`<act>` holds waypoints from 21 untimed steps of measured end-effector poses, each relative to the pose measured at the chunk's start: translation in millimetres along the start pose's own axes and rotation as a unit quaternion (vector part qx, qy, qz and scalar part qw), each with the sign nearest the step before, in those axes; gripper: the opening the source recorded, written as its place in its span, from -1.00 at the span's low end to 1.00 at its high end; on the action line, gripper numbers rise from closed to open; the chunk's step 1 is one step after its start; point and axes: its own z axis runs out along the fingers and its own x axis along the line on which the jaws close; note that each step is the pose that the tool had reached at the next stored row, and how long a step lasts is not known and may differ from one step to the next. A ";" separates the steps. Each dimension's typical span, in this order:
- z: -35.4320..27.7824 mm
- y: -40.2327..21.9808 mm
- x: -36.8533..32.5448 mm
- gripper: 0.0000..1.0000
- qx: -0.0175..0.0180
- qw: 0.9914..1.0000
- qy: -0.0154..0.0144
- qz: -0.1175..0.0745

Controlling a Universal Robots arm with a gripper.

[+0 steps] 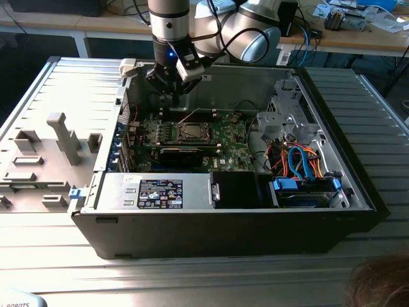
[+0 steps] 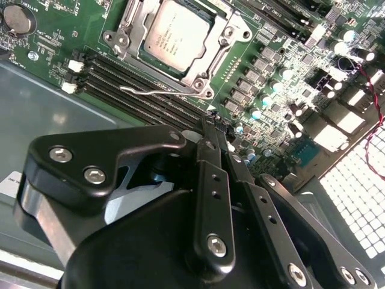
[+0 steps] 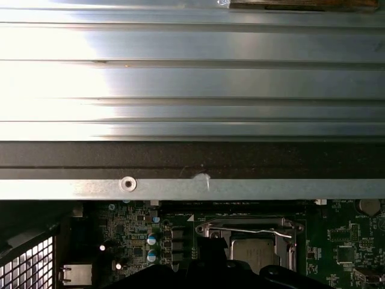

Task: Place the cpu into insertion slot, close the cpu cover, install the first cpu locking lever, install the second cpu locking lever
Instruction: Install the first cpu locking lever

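While the hand (image 2: 212, 123) hovers nearby, the cpu (image 2: 177, 33) sits socketed.

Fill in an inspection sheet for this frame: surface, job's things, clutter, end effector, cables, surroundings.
Surface: ribbed metal table carrying an open computer case.
Job's things: cpu sits in the insertion slot; cpu cover lies around it; a wire lever is beside it.
Clutter: grey fixture blocks.
End effector: above the motherboard, empty, fingers together.
Cables: orange and blue bundle.
Surroundings: benches behind.
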 end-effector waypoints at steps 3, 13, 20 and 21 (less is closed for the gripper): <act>0.0 0.0 -0.1 -0.79 0.000 1.000 0.000 0.000; 2.3 0.0 -6.1 -0.79 0.000 1.000 0.000 0.000; 19.7 -0.1 -12.6 -0.79 0.000 1.000 0.000 0.000; 21.5 -0.1 -12.8 -0.79 0.000 1.000 0.000 0.000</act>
